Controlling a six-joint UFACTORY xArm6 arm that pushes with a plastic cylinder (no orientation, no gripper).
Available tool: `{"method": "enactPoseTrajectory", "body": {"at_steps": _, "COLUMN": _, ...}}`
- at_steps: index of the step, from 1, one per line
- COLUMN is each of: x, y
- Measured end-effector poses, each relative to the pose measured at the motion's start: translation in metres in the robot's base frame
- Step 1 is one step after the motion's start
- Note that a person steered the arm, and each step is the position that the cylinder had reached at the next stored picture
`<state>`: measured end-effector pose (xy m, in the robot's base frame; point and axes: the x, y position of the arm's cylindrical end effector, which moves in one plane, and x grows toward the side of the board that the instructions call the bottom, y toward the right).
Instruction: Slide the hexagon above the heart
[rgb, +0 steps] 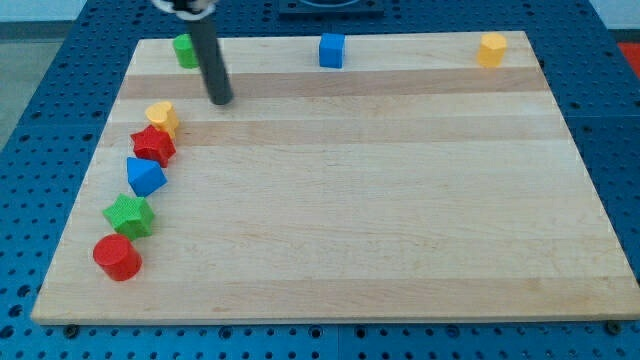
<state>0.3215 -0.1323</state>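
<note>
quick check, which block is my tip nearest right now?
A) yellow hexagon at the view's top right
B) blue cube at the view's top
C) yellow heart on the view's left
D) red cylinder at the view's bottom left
C: my tip sits just up and to the view's right of the yellow heart, not touching it; the others lie farther off.

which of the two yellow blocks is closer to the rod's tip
The yellow block at the view's left, just below-left of my tip; the other yellow block sits top right.

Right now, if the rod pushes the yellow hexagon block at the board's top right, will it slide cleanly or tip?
The yellow hexagon block looks squat and flat-based, so it should slide, not tip. An off-centre push would probably turn it. It sits near the wooden board's edge.
</note>
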Motion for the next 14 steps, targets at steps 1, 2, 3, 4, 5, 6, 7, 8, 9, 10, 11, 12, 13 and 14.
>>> {"method": "enactPoseTrajectory", "body": {"at_steps": 1, "x": 0.000, "y": 0.061}}
{"method": "enactPoseTrajectory", "body": {"at_steps": 2, "x": 0.000, "y": 0.122}}
{"method": "enactPoseTrajectory", "body": {"at_steps": 3, "x": 0.000, "y": 0.187}}
{"method": "enactPoseTrajectory", "body": {"at_steps": 4, "x": -0.001, "y": 0.251}}
{"method": "enactPoseTrajectory", "body": {"at_steps": 5, "x": -0.004, "y": 0.312}}
{"method": "enactPoseTrajectory", "body": {"at_steps": 6, "x": -0.011, "y": 0.363}}
{"method": "enactPoseTrajectory", "body": {"at_steps": 7, "x": -0.023, "y": 0.399}}
{"method": "enactPoseTrajectory", "body": {"at_steps": 8, "x": -0.042, "y": 0.420}}
{"method": "enactPoseTrajectory", "body": {"at_steps": 9, "x": -0.064, "y": 0.421}}
{"method": "enactPoseTrajectory", "body": {"at_steps": 10, "x": -0.083, "y": 0.415}}
{"method": "enactPoseTrajectory", "body": {"at_steps": 11, "x": -0.090, "y": 0.391}}
{"method": "enactPoseTrajectory", "body": {"at_steps": 12, "x": -0.090, "y": 0.354}}
{"method": "enactPoseTrajectory", "body": {"at_steps": 13, "x": -0.087, "y": 0.315}}
{"method": "enactPoseTrajectory", "body": {"at_steps": 14, "x": -0.077, "y": 0.295}}
